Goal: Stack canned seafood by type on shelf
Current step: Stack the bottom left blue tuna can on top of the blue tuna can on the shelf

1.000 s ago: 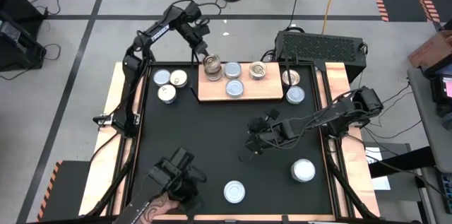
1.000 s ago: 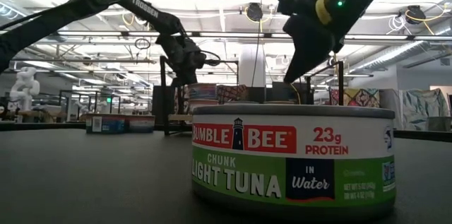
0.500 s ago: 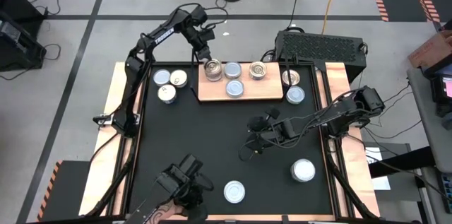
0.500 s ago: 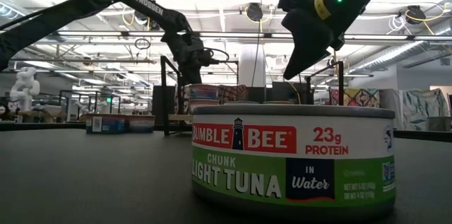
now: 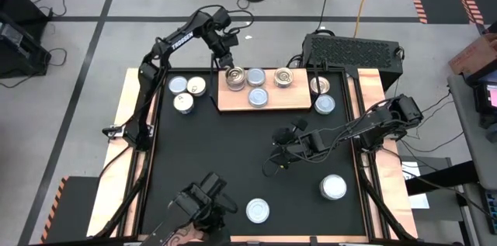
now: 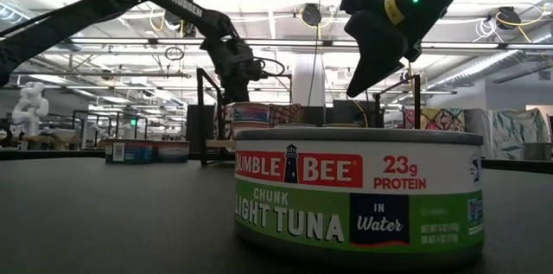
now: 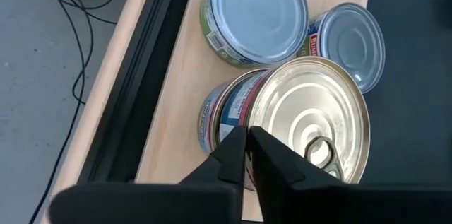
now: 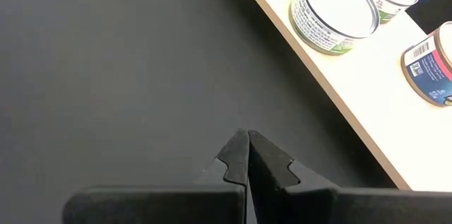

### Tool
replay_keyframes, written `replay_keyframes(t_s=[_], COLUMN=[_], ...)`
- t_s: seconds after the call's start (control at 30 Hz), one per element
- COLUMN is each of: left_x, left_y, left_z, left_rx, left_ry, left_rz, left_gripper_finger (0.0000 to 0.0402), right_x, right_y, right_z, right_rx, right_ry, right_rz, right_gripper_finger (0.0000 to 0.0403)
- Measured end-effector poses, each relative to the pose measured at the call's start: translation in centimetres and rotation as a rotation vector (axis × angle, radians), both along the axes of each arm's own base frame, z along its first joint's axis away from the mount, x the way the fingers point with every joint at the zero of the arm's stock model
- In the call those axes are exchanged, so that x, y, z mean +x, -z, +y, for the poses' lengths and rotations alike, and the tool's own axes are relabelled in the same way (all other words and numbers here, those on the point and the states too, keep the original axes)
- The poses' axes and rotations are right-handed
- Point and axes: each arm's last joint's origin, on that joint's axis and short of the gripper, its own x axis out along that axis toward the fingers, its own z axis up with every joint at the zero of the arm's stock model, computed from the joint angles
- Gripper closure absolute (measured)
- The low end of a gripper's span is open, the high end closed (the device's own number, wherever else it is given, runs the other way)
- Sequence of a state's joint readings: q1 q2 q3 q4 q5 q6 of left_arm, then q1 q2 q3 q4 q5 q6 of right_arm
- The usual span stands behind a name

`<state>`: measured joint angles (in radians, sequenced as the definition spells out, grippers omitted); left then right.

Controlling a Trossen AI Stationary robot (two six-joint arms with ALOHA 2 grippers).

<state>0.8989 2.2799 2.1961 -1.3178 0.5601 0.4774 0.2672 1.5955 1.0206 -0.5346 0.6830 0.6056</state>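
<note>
Left arm: reaches from the table's left edge up and over to the far left end of the shelf (image 5: 289, 103). Left gripper (image 5: 226, 60) hangs just above a gold-topped tin (image 5: 234, 76) that sits stacked on a second tin (image 7: 215, 114). Its fingers (image 7: 236, 155) are pressed together, holding nothing.

Right arm: extends low from the right edge toward table centre. Right gripper (image 5: 273, 161) sits over bare black table (image 5: 217, 145), fingers (image 8: 236, 155) closed tip to tip, empty.

Shelf: flat light-wood board, smooth grain, at the table's far side. It carries the two-tin stack at its left end, a silver-topped tin (image 5: 255, 77) just beside the stack, another silver tin (image 5: 258, 98) at the near edge, and a goldish tin (image 5: 285, 78) toward the right.

Off the shelf, on the table: three tins (image 5: 186, 91) clustered left of the board, two tins (image 5: 321, 95) just right of it, one cream-topped tin (image 5: 334, 188) near right, and one Bumble Bee tuna tin (image 6: 359, 192) at the near edge, green and red paper label, plain metal lid.

All tins are short round cylinders with rimmed lids.
</note>
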Motion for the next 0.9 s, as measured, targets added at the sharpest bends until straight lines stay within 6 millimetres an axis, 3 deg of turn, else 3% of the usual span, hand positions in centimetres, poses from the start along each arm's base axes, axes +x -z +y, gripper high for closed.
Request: replay_keyframes(t_s=[0.17,0.37,0.67,0.9], left_x=[0.1,0.3,-0.3,-0.5], left_y=[-0.7,-3.0,-6.3,-9.4], left_z=[0.1,0.2,-0.4,-2.5], left_rx=[0.036,0.106,0.135,0.140], left_ry=[-0.002,-0.029,-0.069,-0.025], left_rz=[0.005,-0.025,-0.088,-0.188], left_gripper_finger=[0.0332,0.0288,0.0281,0.0281], right_x=[0.0,-0.1,-1.6,-3.1], right_y=[0.0,-0.4,-3.7,-5.7], right_z=[0.0,0.0,1.2,2.0], right_rx=[0.000,-0.006,0.024,0.040], right_ry=[0.000,-0.013,-0.071,-0.134], right_rz=[0.000,0.000,-0.102,-0.152], right_gripper_finger=[0.0403,0.0403,0.0403,0.0403])
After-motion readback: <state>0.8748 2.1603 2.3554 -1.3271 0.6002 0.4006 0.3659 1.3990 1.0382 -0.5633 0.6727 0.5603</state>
